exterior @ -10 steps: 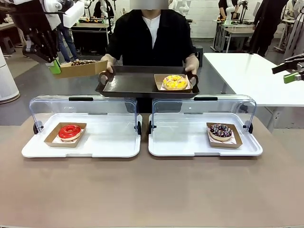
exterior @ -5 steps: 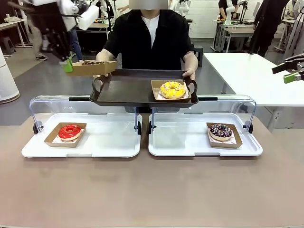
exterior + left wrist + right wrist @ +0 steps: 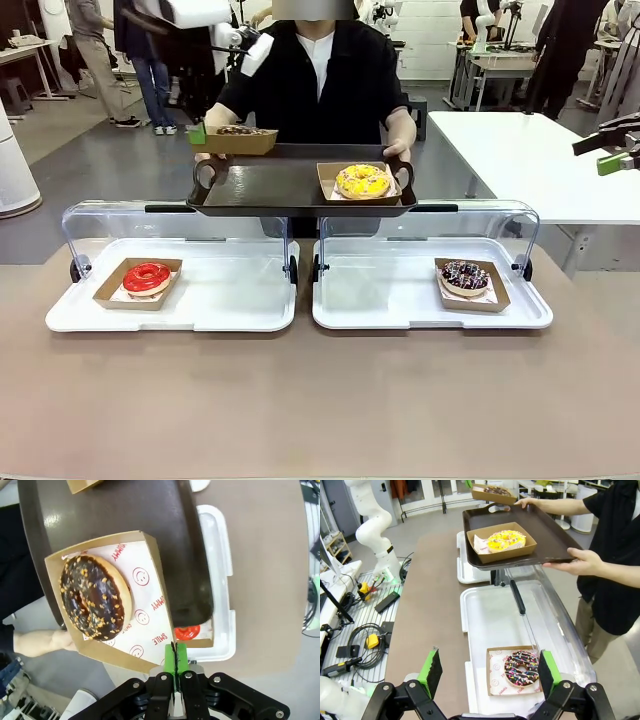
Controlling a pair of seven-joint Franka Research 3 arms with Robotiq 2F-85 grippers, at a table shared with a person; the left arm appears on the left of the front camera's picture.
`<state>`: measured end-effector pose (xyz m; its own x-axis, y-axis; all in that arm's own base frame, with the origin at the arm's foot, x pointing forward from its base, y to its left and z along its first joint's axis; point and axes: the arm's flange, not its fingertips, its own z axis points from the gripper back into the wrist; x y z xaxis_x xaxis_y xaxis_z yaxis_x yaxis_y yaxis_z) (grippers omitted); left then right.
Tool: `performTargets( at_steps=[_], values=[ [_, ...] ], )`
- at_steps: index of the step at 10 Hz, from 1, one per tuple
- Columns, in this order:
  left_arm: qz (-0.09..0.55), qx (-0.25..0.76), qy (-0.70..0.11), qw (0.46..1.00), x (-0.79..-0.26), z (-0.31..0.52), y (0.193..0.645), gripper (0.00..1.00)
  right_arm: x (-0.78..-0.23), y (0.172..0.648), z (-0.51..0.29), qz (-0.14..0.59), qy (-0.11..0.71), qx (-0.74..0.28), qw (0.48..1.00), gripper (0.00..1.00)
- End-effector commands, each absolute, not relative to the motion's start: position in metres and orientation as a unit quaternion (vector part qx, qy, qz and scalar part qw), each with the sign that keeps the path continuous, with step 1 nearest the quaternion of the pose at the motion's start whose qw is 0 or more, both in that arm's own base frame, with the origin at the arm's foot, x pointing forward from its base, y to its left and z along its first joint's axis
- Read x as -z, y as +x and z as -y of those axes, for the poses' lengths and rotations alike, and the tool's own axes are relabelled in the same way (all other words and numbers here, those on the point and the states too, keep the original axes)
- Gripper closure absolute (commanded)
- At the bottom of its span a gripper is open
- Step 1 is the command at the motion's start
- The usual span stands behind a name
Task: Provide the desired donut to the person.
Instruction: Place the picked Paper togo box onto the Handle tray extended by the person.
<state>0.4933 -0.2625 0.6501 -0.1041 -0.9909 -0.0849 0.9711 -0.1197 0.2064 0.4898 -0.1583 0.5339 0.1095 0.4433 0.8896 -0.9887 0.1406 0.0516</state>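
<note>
Red "SMILE" and "YUMMY" print (with smiley faces), paper liner [image 3: 145, 605] under chocolate donut [image 3: 95, 597]

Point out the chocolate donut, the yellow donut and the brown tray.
chocolate donut [image 3: 95, 597], left wrist view, on its glazed top.
yellow donut [image 3: 362, 181], front view, on its icing.
brown tray [image 3: 270, 185], front view, on its bare floor.

occluded: dark tray [image 3: 270, 185] far edge behind chocolate donut's box [image 3: 240, 141] | cut off: right gripper [image 3: 612, 152] at frame edge beside tray | hidden: person's hand [image 3: 42, 642] under box
</note>
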Motion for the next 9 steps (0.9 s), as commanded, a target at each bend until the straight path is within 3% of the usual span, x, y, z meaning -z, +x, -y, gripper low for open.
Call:
performTargets(
  at_steps=[1,8,9],
  values=[
    [0.033,0.731,0.109,0.673,-0.652,0.277,0.513,0.99,-0.535,0.49,0.157,0.384,0.36,-0.547,0.651,0.0],
    [0.015,0.745,0.037,0.666,-0.61,0.291,0.552,0.99,-0.535,0.49,0.157,0.384,0.36,-0.547,0.651,0.0],
    [0.016,0.746,0.037,0.665,-0.608,0.292,0.553,0.86,-0.535,0.49,0.157,0.384,0.36,-0.547,0.651,0.0]
  ],
)
